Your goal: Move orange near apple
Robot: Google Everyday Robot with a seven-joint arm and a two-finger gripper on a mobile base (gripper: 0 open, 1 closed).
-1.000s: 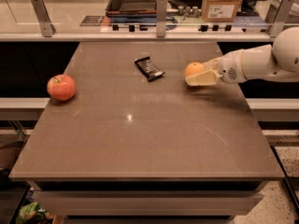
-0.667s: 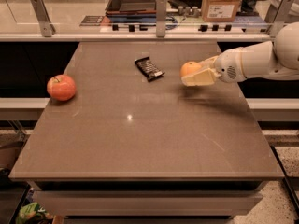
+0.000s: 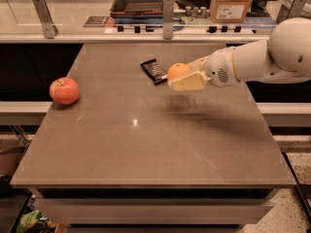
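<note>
Grip status: the gripper (image 3: pixel 177 77) has its fingers (image 3: pixel 189 83) clamped on the orange (image 3: pixel 178 70). The fruit sits at the fingertips, with one pale pad across its near side. The blurred shadow under the fingers suggests the load is carried clear of the surface (image 3: pixel 146 154).

Surroundings: a black packet (image 3: pixel 154 70) lies just beyond the fingertips on their far side. The apple (image 3: pixel 64 90) rests well apart from the fingers, out past the tips in the direction away from the arm (image 3: pixel 252 59) and near the surface edge.

Handling assessment:
- The orange is judged light and firm.
- Its matte skin should give the pads fair purchase.
- Being round, it can roll out of a hold placed off centre, and it will roll when released.
- Hard squeezing risks bruising it.

Recommended hold: across the widest part, with the pads opposite each other. Whether the present hold is that centred cannot be told. Set-down is best made low and gently, beside the apple without knocking it, since the apple is also free to roll.
</note>
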